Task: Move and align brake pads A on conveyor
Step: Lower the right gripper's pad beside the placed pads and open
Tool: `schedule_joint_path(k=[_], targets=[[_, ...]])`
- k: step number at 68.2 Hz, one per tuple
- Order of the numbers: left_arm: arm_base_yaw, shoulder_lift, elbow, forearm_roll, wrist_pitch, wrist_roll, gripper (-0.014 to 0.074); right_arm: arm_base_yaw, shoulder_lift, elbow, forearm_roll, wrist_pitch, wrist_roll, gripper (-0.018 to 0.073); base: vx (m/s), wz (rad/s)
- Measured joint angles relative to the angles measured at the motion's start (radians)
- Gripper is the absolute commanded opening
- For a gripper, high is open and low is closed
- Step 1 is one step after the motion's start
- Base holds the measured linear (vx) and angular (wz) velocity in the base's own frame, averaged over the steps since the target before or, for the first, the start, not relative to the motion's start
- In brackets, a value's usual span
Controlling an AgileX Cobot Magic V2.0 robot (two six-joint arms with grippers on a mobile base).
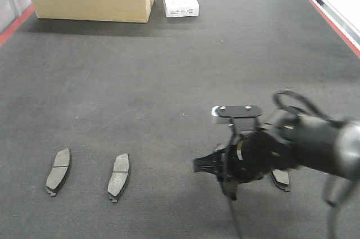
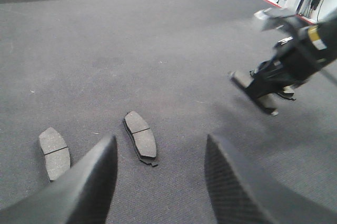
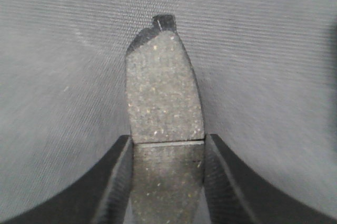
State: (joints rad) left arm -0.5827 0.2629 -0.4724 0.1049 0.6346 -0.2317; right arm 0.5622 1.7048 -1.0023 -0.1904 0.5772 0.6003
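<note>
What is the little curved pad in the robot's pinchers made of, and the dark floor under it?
The brake pad looks like gritty pressed grey material with pale specks, on a darker, probably metal, backing. The conveyor looks like matte rubber or woven belting with fine ridges.

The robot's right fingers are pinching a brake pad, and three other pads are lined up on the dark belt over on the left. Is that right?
Not quite: only two brake pads lie side by side on the left of the conveyor, as the front-facing view shows. The rest holds: the right gripper has its fingers closed on a pad, seen in the right wrist view.
</note>
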Motion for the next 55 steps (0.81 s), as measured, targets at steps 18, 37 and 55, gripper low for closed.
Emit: schedule_joint_path(k=[18, 37, 55], targets=[[0.0, 0.0, 0.0, 0.0, 0.0, 0.0, 0.0377, 0.0, 0.156, -0.135, 0.016, 0.065, 0.0, 0.0331, 0.0, 0.0], [0.0, 0.0, 0.0, 0.0, 0.0, 0.0, 0.0377, 0.0, 0.175, -0.208, 0.014, 0.147, 0.0, 0.0375, 0.0, 0.0], [0.0, 0.0, 0.0, 0.0, 0.0, 0.0, 0.0377, 0.0, 0.034, -0.178, -0.081, 0.223, 0.0, 0.0373, 0.0, 0.0]])
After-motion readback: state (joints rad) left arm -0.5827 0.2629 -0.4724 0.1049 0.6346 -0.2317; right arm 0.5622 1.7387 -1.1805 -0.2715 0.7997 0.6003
